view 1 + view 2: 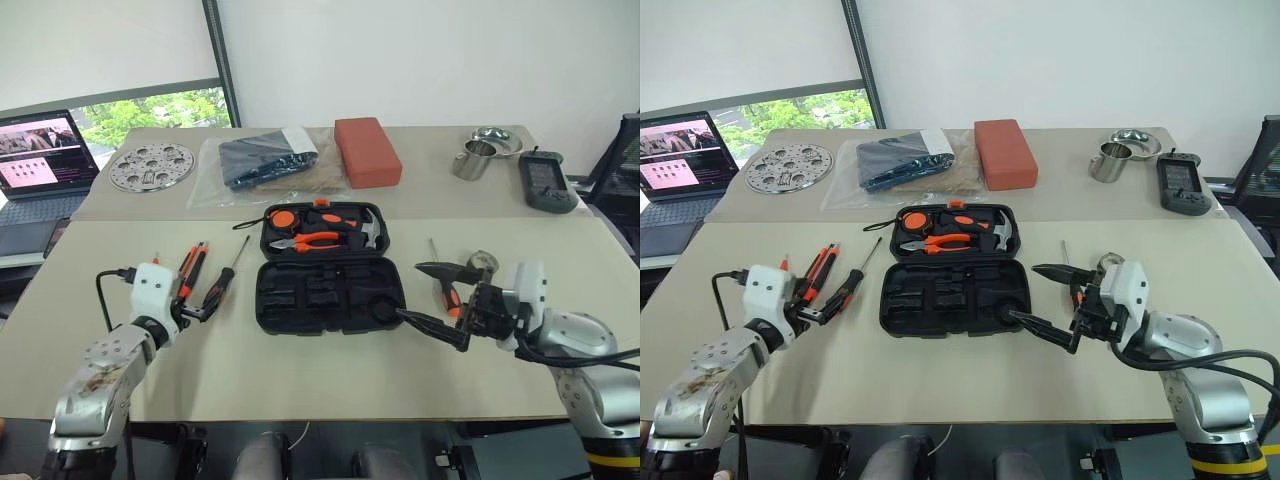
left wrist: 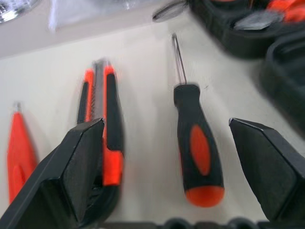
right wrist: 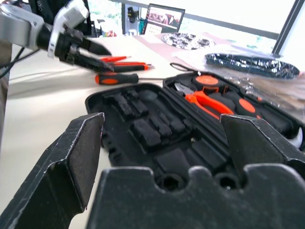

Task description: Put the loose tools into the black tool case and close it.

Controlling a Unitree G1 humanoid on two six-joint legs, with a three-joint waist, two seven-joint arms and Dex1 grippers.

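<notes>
The black tool case (image 1: pixel 268 305) lies open mid-table. Its far half holds pliers, a hammer and a tape measure; the slots of its near half are bare. To its left lie a screwdriver (image 2: pixel 195 148), a utility knife (image 2: pixel 102 119) and a slim orange tool (image 2: pixel 19 152). My left gripper (image 1: pixel 198 303) hangs open just short of the screwdriver's and knife's handles. To the right of the case lie a second screwdriver (image 1: pixel 449 293) and a small tape roll (image 1: pixel 484 261). My right gripper (image 1: pixel 410 291) is open at the case's right edge, pointing across it, partly hiding that screwdriver.
On the far table stand a red-orange block (image 1: pixel 367 150), a clear bag with a dark item (image 1: pixel 265 160), a perforated metal disc (image 1: pixel 150 165), a metal cup (image 1: pixel 475 158), a bowl (image 1: pixel 497 140) and a grey handheld device (image 1: pixel 546 182). A laptop (image 1: pixel 40 155) sits far left.
</notes>
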